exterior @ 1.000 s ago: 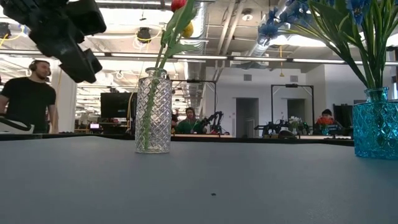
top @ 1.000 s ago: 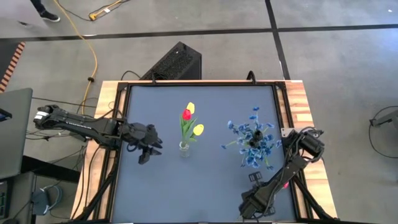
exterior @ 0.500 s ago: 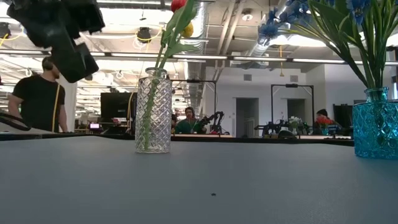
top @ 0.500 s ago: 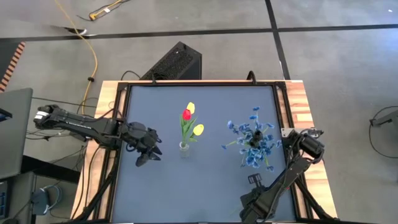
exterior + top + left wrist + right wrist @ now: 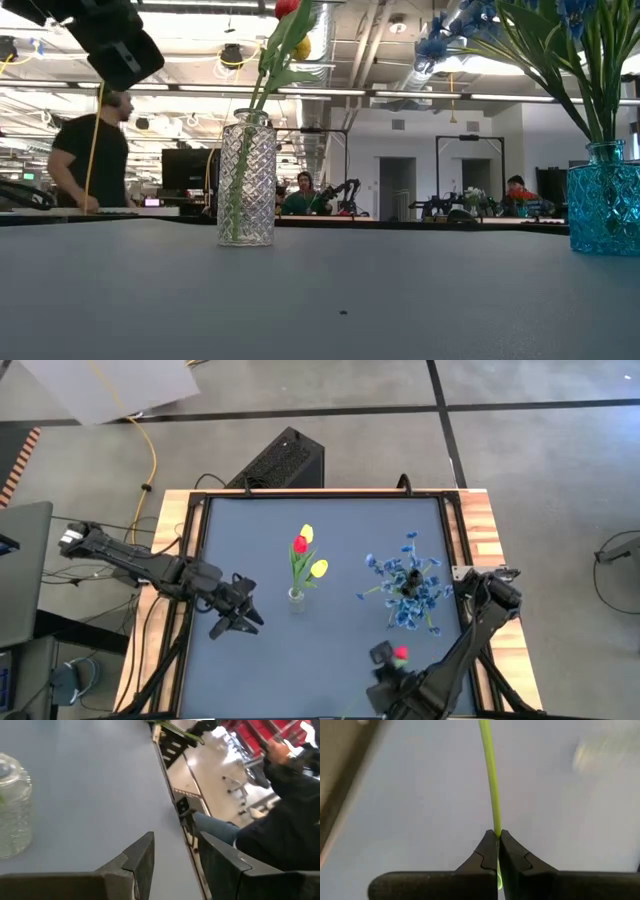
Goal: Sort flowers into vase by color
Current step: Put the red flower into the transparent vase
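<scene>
A clear glass vase point(image 5: 297, 597) point(image 5: 246, 180) stands mid-table and holds one red tulip point(image 5: 299, 544) and two yellow tulips point(image 5: 306, 533). To its right, a blue vase point(image 5: 408, 600) point(image 5: 603, 195) holds blue blossoms point(image 5: 405, 572). My right gripper point(image 5: 385, 665) point(image 5: 498, 834), above the table near its near edge, is shut on a green stem. A red tulip head point(image 5: 400, 654) shows right beside it. My left gripper point(image 5: 240, 618) point(image 5: 175, 860) hangs open in the air left of the clear vase, with nothing between its fingers. My right gripper pinches a thin green stem point(image 5: 496, 827) between its two fingertips. The fingers slant down from above. The stem runs on straight, away from the fingertips, above the table top. The red head shows only in the high view, close to the gripper.
A wooden frame point(image 5: 480, 510) rims the grey-blue table. The mat is bare between the two vases and in front of them. People are in the room beyond the far edge point(image 5: 95, 150), and a seated person is beside the table point(image 5: 285, 820).
My right gripper has risen from the mat near the near edge and tipped. A red tulip head that showed only partly under my right arm before is now beside it. My left gripper has gone a little toward the near edge, risen and turned, and has stayed open.
</scene>
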